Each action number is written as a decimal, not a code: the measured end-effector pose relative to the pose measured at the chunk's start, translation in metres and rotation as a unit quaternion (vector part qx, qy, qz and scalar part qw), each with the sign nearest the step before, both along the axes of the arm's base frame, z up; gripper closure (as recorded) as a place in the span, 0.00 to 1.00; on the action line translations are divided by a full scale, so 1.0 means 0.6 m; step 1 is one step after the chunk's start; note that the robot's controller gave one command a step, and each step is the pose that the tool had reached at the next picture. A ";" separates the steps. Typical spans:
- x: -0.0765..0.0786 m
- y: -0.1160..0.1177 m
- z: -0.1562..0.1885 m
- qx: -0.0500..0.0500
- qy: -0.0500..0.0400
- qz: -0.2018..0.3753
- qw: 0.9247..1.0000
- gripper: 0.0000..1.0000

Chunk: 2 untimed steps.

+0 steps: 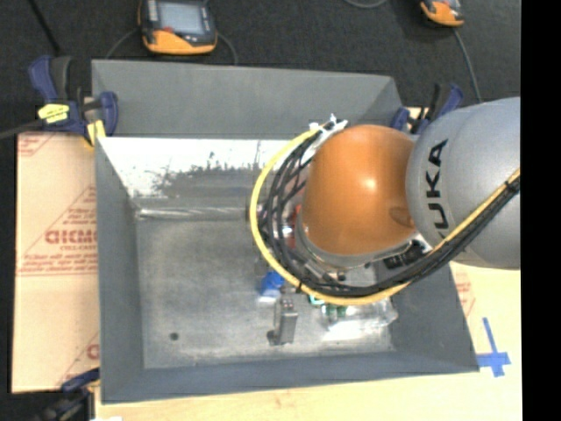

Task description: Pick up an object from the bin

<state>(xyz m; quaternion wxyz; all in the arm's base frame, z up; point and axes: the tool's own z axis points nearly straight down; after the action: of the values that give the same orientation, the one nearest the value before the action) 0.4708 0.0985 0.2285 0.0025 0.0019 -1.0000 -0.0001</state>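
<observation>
Gripper (285, 321) hangs low nr the bin's wall at the view's bottom, its grey tip down by the floor, just below the orange cover. Can't tell if it's wide or narrow.

Blue item (270, 282), small, lies just beside the gripper on its upper-left in view, partly under the cables; touching or apart, can't tell. Clear packet (358, 319) w/ a green bit at its top-left edge lies just to the gripper's right in view, flat on the floor, close to the bottom wall. Its upper part is hidden by the arm. Both things sit in the lower-right part of the bin (175, 261).

Orange cover (359, 191), round & glossy, sits over the bin's right half, ringed on its left by black & yellow cables (267, 196). Grey arm (473, 182) comes in from the view's right, over the right rim.

Floor to the left is scuffed grey metal w/ one tiny dark speck (173, 337) nr the lower-left, well apart from the gripper.
</observation>
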 end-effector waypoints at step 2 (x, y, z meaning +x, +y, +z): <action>0.095 -0.102 -0.175 0.000 0.000 -0.028 1.000 0.00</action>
<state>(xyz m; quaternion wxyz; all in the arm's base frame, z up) 0.5275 0.0372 0.1237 0.0025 -0.0260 -0.9997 -0.0001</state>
